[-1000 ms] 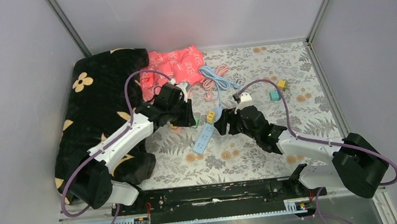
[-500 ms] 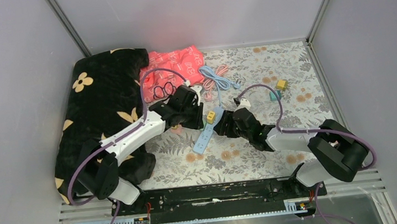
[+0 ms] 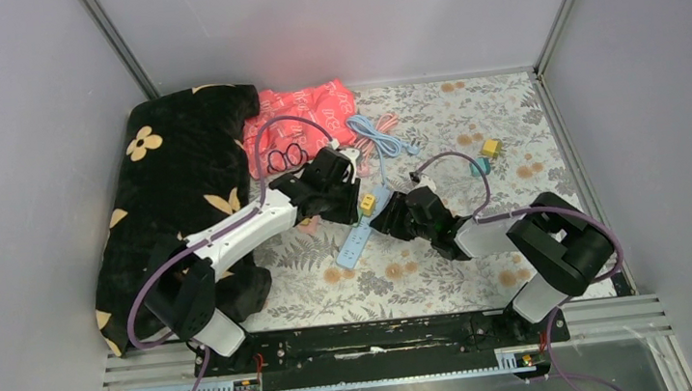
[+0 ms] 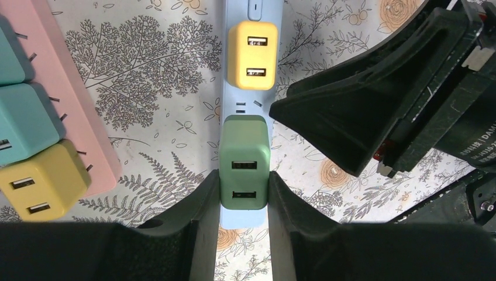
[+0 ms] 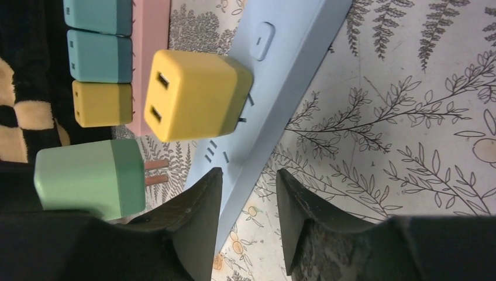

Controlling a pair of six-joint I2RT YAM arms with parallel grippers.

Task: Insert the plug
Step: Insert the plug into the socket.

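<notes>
A green plug (image 4: pixel 244 161) is clamped between the fingers of my left gripper (image 4: pixel 244 175), which is shut on it. It hovers over the free slots of the blue power strip (image 4: pixel 246 108). In the right wrist view the green plug (image 5: pixel 88 175) shows two copper prongs pointing at the blue power strip (image 5: pixel 292 64), with a gap between them. A yellow plug (image 4: pixel 252 55) sits in the strip further along. My right gripper (image 5: pixel 250 174) straddles the strip's long edge, its jaws apart and one finger clear of the strip.
A pink strip (image 4: pixel 76 117) with teal plugs (image 4: pixel 23 123) and a yellow plug (image 4: pixel 38 187) lies to the left. A black flowered cushion (image 3: pixel 175 175), a red bag (image 3: pixel 304 112), coiled cables (image 3: pixel 375 139) and small cubes (image 3: pixel 491 148) lie around the patterned cloth.
My left arm carried the green plug to the right, over the blue strip. My right gripper moved in to the strip's edge and its jaws narrowed.
</notes>
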